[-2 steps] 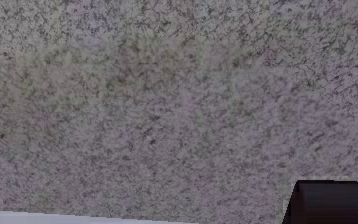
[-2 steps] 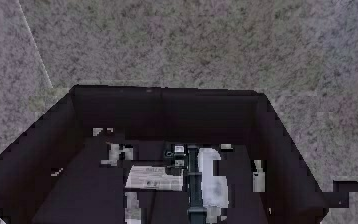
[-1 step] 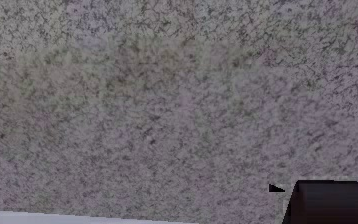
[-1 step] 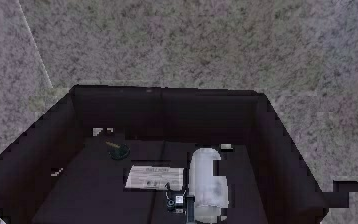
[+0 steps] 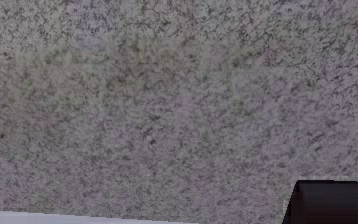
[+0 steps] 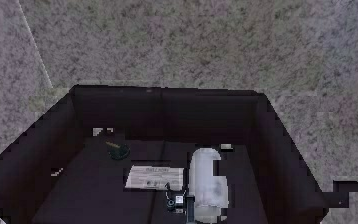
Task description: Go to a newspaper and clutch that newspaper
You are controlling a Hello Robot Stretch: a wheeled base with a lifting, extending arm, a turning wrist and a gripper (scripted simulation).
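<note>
Since the newspaper [image 6: 153, 177] lies flat around the middle of the seat of the dark sofa [image 6: 167, 112], with the gripper [image 6: 171, 201] close at its near side, the approach seems done and the grasp not yet sure, as I cannot tell whether the gripper holds anything.

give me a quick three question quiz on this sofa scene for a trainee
1. True or false: the newspaper lies on a table.
2. What colour is the sofa? A white, B dark, C yellow.
3. Fill in: the small dark-green thing lies toward the arm side view's ____ of the newspaper.
Key: 1 false, it lies on the sofa's seat; 2 B; 3 left.
</note>
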